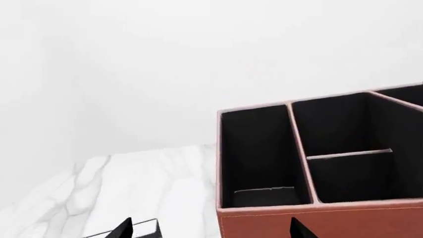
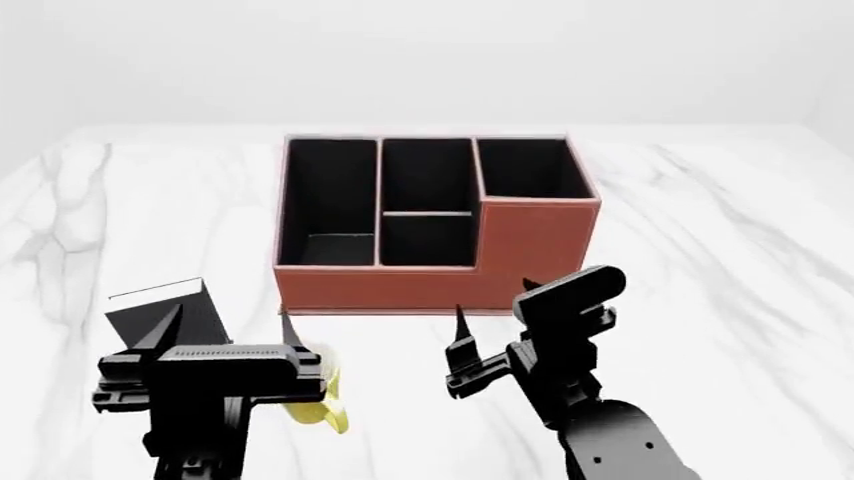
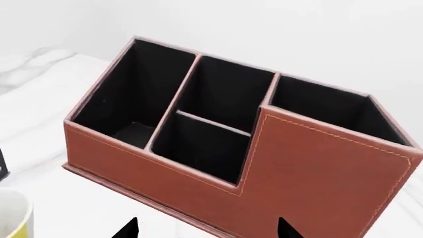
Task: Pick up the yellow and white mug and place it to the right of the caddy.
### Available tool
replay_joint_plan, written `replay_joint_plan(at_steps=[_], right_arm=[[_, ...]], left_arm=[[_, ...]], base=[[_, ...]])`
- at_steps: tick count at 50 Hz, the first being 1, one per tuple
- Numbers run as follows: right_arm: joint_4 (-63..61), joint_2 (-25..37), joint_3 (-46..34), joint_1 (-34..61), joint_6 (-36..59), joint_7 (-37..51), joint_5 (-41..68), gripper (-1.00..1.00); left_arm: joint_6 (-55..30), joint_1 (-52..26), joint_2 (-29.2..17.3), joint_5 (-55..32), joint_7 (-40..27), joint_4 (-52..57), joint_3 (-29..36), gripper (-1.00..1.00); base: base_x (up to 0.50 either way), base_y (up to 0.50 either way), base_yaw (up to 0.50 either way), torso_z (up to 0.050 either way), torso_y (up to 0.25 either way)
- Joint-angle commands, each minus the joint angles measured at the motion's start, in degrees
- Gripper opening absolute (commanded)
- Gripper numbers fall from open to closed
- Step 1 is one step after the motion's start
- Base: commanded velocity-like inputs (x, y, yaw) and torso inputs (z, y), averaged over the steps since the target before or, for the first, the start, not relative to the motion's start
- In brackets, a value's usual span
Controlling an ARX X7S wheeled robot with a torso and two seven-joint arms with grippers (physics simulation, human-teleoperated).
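Spreading under everything was the marble table, with the caddy at its middle. Both arms hovered before it: the left gripper with jaws apart, the right gripper likewise empty and apart. The yellow and white mug sat just beneath the left gripper.

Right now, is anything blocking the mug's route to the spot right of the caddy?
Possibly the right gripper: it hangs over the table in front of the caddy, between the yellow and white mug, half hidden under the left gripper, and that spot. The marble there looks bare.
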Motion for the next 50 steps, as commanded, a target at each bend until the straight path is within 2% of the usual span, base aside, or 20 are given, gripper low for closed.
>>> replay_joint_plan(at_steps=[1,15,37,50], right_arm=[[2.0,-0.9,-3.4,5.4,5.9,-3.3,0.7,1.0],[6.1,-2.6,-7.9,12.0,12.3,-4.9,1.8,1.0],[19.7,-6.1,-10.6,16.1,11.7,-7.5,7.3,1.0],[22.2,-6.4,-12.8,17.0,12.5,-6.5,10.9,1.0]], left_arm=[[-1.1,-0.2,-0.2,0.7,-1.3,1.4,-1.5,1.0],[-1.1,0.2,-0.7,0.2,-3.7,1.7,-2.4,1.0],[-0.3,0.6,-1.7,-1.6,-5.3,1.0,-2.5,1.0],[0.0,0.9,-2.3,-2.7,-5.9,0.7,-2.8,1.0]], base=[[0.0,0.0,0.0,0.0,0.0],[0.0,0.0,0.0,0.0,0.0],[0.0,0.0,0.0,0.0,0.0],[0.0,0.0,0.0,0.0,0.0]])
